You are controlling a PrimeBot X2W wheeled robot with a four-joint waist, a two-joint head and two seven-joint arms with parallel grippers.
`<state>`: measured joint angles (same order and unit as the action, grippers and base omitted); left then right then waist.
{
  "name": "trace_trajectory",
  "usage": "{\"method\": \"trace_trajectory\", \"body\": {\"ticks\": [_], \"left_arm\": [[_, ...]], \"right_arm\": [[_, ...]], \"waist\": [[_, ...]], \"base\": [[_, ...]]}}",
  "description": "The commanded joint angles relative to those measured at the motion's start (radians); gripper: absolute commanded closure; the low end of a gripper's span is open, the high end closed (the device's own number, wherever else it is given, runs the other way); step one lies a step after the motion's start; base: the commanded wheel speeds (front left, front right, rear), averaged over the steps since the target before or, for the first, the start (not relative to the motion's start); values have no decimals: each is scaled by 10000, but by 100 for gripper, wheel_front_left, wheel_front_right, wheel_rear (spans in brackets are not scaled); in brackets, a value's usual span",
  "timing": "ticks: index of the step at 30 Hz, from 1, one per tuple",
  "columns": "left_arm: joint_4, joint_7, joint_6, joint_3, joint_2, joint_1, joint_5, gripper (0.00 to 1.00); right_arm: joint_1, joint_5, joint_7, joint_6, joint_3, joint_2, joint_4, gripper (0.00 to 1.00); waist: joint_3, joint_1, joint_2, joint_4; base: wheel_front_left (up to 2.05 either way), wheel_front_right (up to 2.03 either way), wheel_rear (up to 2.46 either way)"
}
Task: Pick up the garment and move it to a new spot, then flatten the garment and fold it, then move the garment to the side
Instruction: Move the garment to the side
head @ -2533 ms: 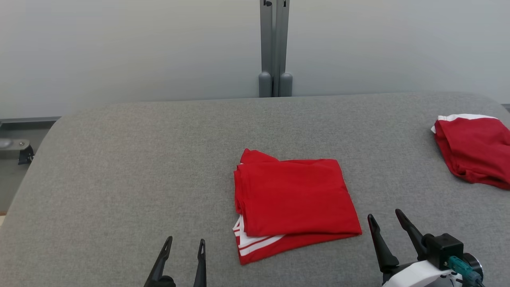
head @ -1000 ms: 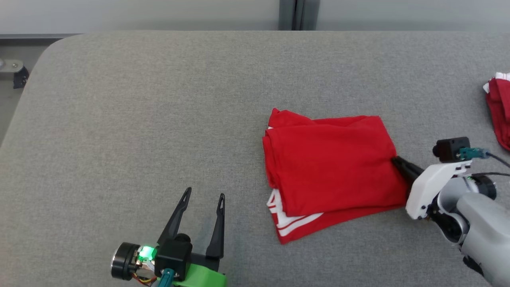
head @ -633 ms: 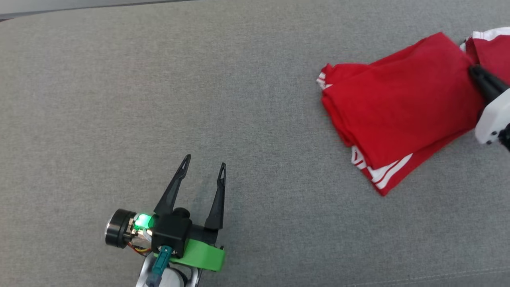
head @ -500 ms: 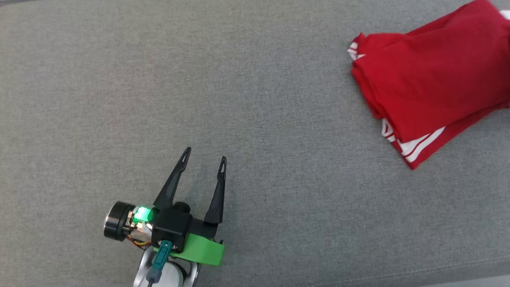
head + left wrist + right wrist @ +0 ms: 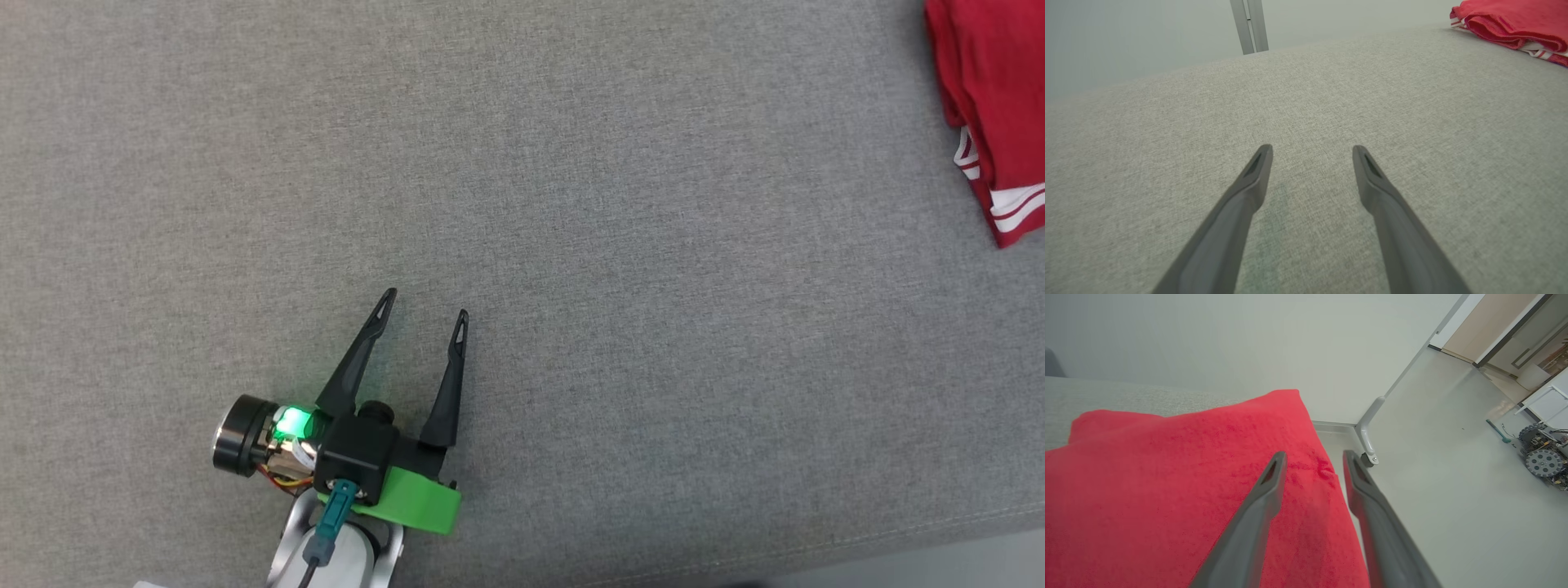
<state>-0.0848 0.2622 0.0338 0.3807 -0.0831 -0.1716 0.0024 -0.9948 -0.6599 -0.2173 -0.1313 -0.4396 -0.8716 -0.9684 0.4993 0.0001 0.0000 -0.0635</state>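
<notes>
Left gripper (image 5: 423, 306) sits near-left over the table (image 5: 620, 204). The wrist is at the near edge with its green bracket (image 5: 408, 506) on top and a green light (image 5: 290, 422) lit. The fingers point far, leaning slightly right. In the left wrist view the left gripper (image 5: 1311, 150) is low over the cloth top, jaws spread wide, nothing between them. Can't tell if the tips touch the surface.

Mid table is bare grey fabric.

Garment (image 5: 992, 98) lies folded at the far right of the table, cut by the head view's right edge, white stripes on its near-left corner. The left wrist view has the garment (image 5: 1515, 20) far right, well apart from the left fingers, with a grey post (image 5: 1249, 24) beyond the table's far edge.

Right gripper (image 5: 1314, 455) is above the garment (image 5: 1167, 477) at its right edge, fingers angled down. Jaws are apart, no cloth pinched: one finger over the red fabric, the other past the edge over the floor (image 5: 1433, 506). A caster foot (image 5: 1367, 447) stands on the floor beyond.
</notes>
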Motion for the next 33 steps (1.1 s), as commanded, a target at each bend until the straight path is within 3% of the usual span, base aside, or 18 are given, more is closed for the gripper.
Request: {"method": "trace_trajectory", "body": {"ticks": [1,6,13,18,25,30,33], "left_arm": [[-35,34,-26,21,-41,-173,-53,0],[-149,34,97,66,16,-36,-152,0],[-328,32,287,-76,118,510,-412,0],[-437,32,411,-269,192,968,-690,0],[-408,32,536,-822,250,1659,-1168,0],[-267,32,358,-1127,284,2195,-1472,0],[-153,32,271,-1279,298,2453,-1456,0]], "right_arm": [[-88,442,-206,14,131,363,-234,0],[471,1597,-472,13,676,1888,-574,0],[2305,1777,-482,13,1679,3889,563,0],[3715,2215,-484,13,2031,4927,1487,0],[5859,3113,-484,13,2725,6232,3551,0],[7518,4054,-479,10,3531,7245,5393,0],[8484,4404,-479,13,3745,7540,6551,0]], "waist": [[-169,-1,0,107],[-854,-1,0,274],[-2194,-1,0,498],[-3139,-1,0,645],[-4196,-1,0,707],[-4808,-1,0,677],[-5060,-1,0,655]], "base": [[0,0,0],[0,0,0],[0,0,0],[0,0,0],[0,0,0],[0,0,0],[0,0,0]]}}
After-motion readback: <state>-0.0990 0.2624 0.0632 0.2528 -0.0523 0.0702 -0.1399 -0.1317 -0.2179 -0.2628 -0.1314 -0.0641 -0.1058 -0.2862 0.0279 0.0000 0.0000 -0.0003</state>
